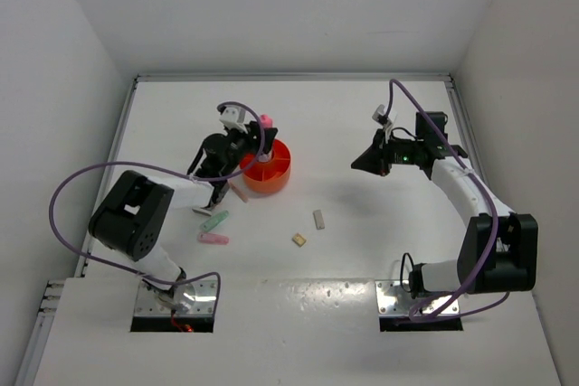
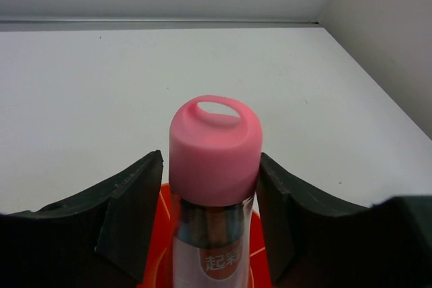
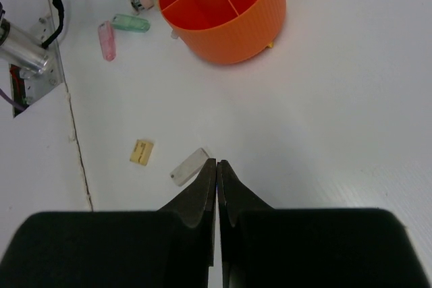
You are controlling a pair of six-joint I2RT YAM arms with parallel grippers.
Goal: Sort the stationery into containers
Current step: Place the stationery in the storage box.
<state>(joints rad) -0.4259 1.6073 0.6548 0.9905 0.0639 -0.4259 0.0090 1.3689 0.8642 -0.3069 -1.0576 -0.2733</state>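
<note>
**Left gripper** (image 2: pixel 211 193): open around the pink-capped capsule (image 2: pixel 214 143), one finger on each side, with the capsule's lower end at the central cup of the orange tub (image 1: pixel 276 178).

**Right gripper** (image 3: pixel 217 170): fingers pressed together with nothing between them, at 3 o'clock of the tub and well apart from it.

**On the tabletop** (image 1: pixel 362 115):
- At 7 o'clock of the tub: mint stick (image 1: pixel 214 221) and pink stick (image 1: pixel 213 239), side by side.
- At 5 o'clock of the tub: tan block (image 1: pixel 298 240) and white piece (image 1: pixel 318 219).

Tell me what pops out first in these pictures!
The bright orange tub, left of middle on the white table, grabs you first. A pink-capped tube pokes up from its middle cup, between the fingers of the left tool. Small pastel pieces lie scattered near it.
</note>
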